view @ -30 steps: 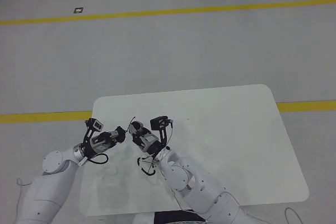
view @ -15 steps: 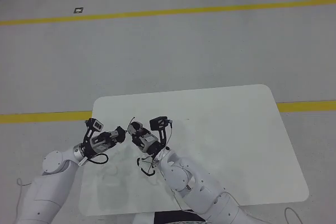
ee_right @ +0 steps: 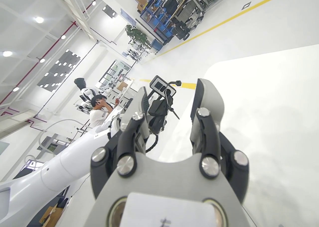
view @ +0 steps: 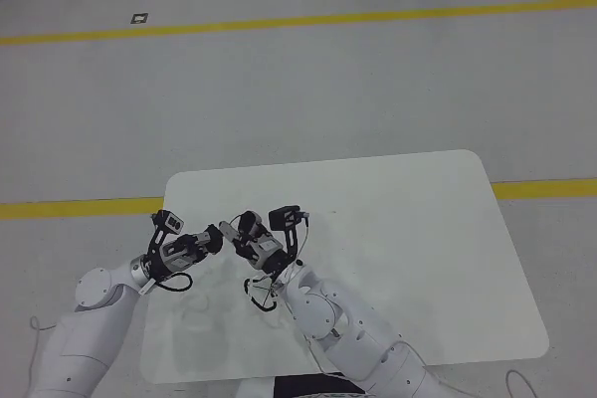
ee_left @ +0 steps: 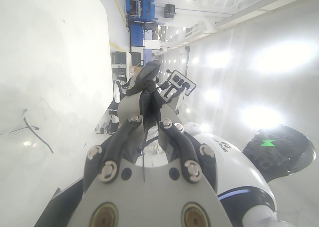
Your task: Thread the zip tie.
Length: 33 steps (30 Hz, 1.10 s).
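Black zip tie point(ee_left: 143, 165) sits pinched in the left gripper point(ee_left: 149, 81), near the spread right gripper point(ee_right: 172, 90).

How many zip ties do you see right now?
3. One zip tie is clamped in the left pincer; two more black strips, likely zip ties too, lie loose on the table. Others may be hidden.

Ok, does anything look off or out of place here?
Nothing stands out. The left tool is shut on the black zip tie, and the right tool is open and empty close beside it, both above the white table.
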Each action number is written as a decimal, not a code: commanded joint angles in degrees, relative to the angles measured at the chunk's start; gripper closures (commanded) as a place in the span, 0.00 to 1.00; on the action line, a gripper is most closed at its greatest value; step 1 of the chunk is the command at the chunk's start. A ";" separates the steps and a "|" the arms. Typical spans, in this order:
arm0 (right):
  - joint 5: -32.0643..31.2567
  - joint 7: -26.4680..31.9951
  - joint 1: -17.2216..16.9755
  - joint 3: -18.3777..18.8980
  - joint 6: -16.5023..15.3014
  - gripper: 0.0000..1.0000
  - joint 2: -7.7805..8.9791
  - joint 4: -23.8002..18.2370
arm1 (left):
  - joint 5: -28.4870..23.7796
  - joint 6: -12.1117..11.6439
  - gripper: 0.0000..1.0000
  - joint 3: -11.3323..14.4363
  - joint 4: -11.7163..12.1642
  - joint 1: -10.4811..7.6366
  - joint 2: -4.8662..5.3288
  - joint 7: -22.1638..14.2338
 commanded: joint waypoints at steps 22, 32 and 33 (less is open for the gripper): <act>-5.46 -4.05 -3.04 3.33 -8.08 0.00 1.72 -1.12 | 0.00 0.00 1.00 0.00 0.00 0.00 0.00 0.00; -21.76 -7.75 -3.16 3.56 -6.16 0.00 2.92 -2.50 | -0.48 1.84 1.00 0.44 -0.95 0.00 -0.14 2.19; -24.82 -8.15 -3.21 3.56 -5.98 0.00 3.17 -2.58 | -1.07 2.53 1.00 0.38 -1.13 0.00 -0.16 2.58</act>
